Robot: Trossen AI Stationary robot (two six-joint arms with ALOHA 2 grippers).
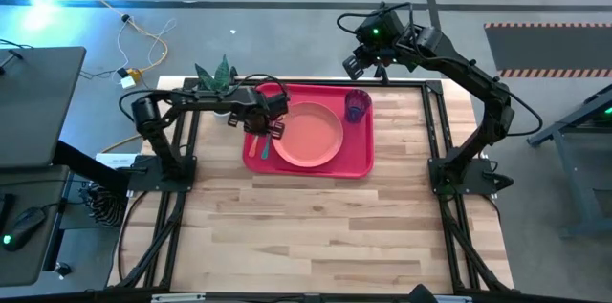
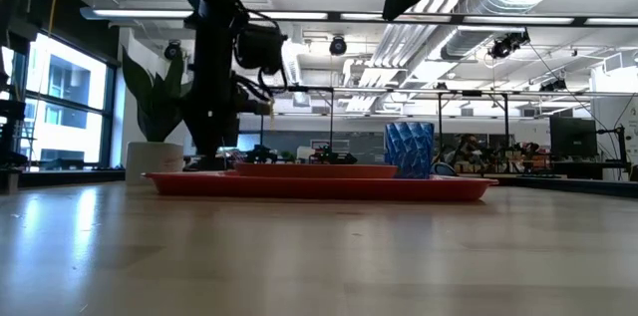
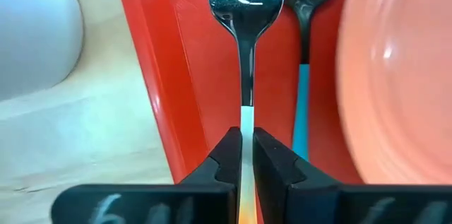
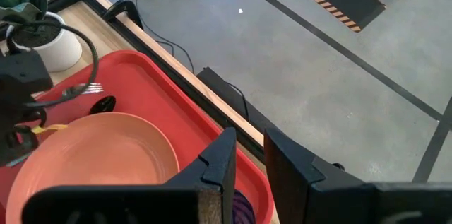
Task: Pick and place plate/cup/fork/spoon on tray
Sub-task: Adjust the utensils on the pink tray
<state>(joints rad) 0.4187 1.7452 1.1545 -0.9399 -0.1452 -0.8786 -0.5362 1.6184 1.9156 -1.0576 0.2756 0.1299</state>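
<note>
While the wooden table (image 1: 316, 227) holds it, the big flat red tray (image 1: 361, 162) carries everything. On the tray's middle sits the round, smooth pink plate (image 1: 308, 136). At the tray's far right corner stands the ridged see-through blue cup (image 1: 357, 105). Between plate and the tray's left rim lie the teal-handled spoon (image 3: 301, 75) and the shiny fork (image 3: 245, 12). The left gripper (image 3: 246, 155) is clamped on the fork's handle. The right gripper (image 4: 247, 155) hangs above the cup, fingers a little apart, holding nothing.

Light wooden table (image 1: 316, 227) on a grey floor. Potted green plant in a white pot (image 4: 53, 47) at the table's far left edge. Yellow cable (image 1: 143, 50) loose on the floor beyond. Dark desk with a mouse (image 1: 21, 227) left of the table.
</note>
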